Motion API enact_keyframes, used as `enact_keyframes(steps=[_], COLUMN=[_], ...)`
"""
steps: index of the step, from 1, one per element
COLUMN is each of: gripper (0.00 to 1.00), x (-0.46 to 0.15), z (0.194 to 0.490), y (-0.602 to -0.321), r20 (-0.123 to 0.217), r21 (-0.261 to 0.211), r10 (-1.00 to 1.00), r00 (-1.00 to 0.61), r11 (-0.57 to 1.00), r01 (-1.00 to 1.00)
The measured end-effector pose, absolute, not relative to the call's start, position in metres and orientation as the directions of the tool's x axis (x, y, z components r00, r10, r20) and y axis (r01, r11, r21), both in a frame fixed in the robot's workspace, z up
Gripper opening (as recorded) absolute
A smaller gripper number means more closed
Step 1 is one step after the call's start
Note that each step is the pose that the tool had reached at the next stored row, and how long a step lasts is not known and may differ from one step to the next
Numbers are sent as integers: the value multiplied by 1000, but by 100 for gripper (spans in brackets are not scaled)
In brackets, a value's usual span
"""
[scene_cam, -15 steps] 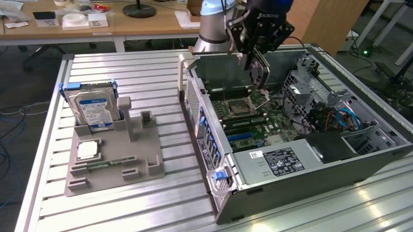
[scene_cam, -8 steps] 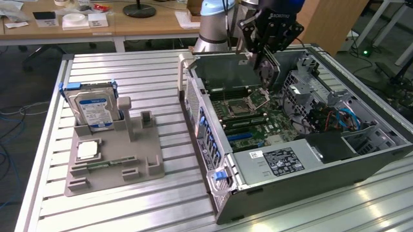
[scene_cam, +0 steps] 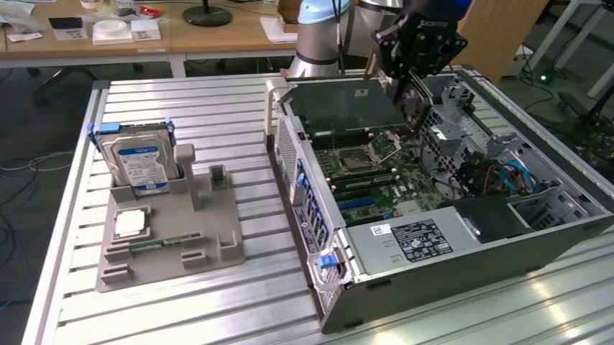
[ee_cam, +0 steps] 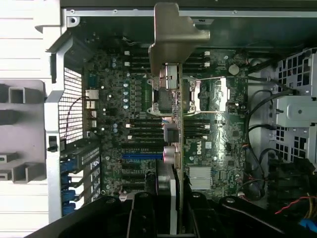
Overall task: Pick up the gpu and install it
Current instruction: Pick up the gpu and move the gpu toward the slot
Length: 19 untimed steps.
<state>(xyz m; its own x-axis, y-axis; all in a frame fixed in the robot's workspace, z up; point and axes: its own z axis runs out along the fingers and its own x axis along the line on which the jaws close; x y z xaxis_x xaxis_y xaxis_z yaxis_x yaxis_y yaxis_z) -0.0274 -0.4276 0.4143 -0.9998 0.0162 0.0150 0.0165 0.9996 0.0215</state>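
gpu (scene_cam: 346,104): off its rest and in the air, held over the open computer case (scene_cam: 331,291). In the exterior view its dark face shows only in part, at an angle, with the pale metal end bracket toward the exterior view's left, near the case's upper rim. In the wrist view the gpu (ee_cam: 173,44) is seen edge-on, a thin line running from the bracket down between the two dark fingers.

Gripper (scene_cam: 405,86): clamped on the card at the end away from the bracket. In the wrist view the gripper (ee_cam: 171,220) has a finger on either side of the card's edge, pressed to it, with no gap to be made out.

Position: the card hangs above the motherboard (ee_cam: 218,134), roughly over the processor socket and memory slots. Its lower edge looks well clear of the board in the exterior view. The blue expansion slot (ee_cam: 141,155) lies off to one side of the card's line; nothing sits in it.

Progress, as judged: the pick-up is done and the card has been carried over the case. The install is not yet done, since the card is in no slot and the bracket is not at the case's rear openings.

Elsewhere: the hard drive (scene_cam: 142,164) stands upright in the grey fixture (scene_cam: 216,230) on the slatted table (scene_cam: 192,108), well apart from the gripper.
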Motion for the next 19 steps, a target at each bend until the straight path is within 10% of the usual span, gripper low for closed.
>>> enact_keyframes(steps=[19], gripper=[28], x=[-4], z=[414], y=[-428], r20=[15], r21=[22], r10=[16], r00=[-1000], r11=[1000], r01=[16])
